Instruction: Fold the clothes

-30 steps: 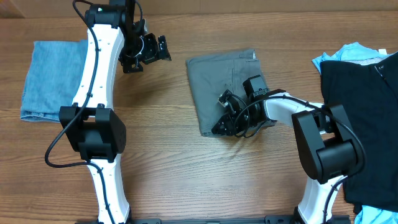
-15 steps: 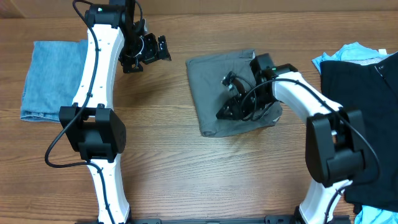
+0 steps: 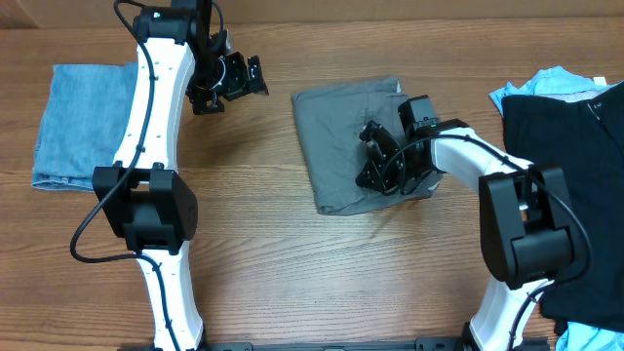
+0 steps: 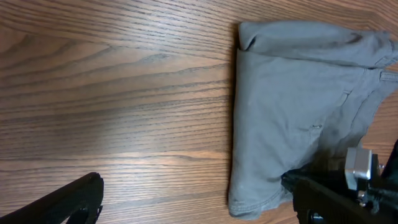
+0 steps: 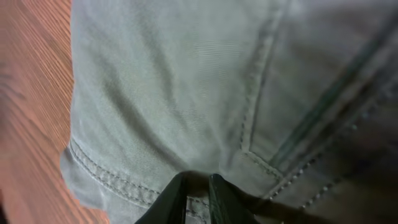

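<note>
You are moving over the wrinkled, folded grey shorts (image 3: 336, 146) with the nearly closed right gripper (image 5: 199, 185), while the left gripper (image 3: 232, 83) is hovering wide open

Black garment (image 3: 565, 175) cut by right edge, light-blue garment (image 3: 531, 86) mostly under it, grey shorts (image 3: 336, 136) corner beneath right end effector (image 3: 369, 175)

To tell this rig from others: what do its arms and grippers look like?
The left arm and right arm have white tubular links joined by boxy black joint housings, with thin black cables looping alongside. The left gripper and right gripper are black, two-fingered. No legible markings.
</note>
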Robot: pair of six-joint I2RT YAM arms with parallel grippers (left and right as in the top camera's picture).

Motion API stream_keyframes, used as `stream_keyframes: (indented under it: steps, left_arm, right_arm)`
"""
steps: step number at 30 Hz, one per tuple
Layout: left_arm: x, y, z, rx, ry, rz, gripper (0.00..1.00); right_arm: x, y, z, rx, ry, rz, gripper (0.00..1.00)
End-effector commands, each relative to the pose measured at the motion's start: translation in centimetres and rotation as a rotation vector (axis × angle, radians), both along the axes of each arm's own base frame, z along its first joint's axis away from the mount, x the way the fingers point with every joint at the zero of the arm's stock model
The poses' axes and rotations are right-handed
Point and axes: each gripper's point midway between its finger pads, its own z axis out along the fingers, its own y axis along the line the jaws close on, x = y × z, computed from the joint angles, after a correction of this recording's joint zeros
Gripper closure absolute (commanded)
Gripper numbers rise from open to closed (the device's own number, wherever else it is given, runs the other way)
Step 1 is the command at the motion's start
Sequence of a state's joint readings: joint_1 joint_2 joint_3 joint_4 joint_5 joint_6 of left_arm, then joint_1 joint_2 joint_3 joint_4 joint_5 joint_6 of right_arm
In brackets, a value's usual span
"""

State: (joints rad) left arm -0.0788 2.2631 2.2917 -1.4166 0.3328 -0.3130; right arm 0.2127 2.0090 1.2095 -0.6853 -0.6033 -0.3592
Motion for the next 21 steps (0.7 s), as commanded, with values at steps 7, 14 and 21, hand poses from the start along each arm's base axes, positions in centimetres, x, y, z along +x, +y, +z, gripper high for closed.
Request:
stream_keyframes:
  steps: [7,14,21]
  left_arm:
    - [0.4,-0.3,1.1,0.0,-0.034,-0.004,0.0]
    - [0.4,-0.3,1.1,0.0,-0.034,-0.005,0.0]
    - [0.4,-0.3,1.1,0.0,-0.034,-0.005,0.0]
  right_arm:
    - [5.1,0.8,11.7,0.102,-0.117,-0.113,0.86]
    - [10.4,1.5,13.9,0.173,-0.191,-0.328,0.81]
    - [6.2,-0.5,9.7,-0.001,0.022,-0.359,0.79]
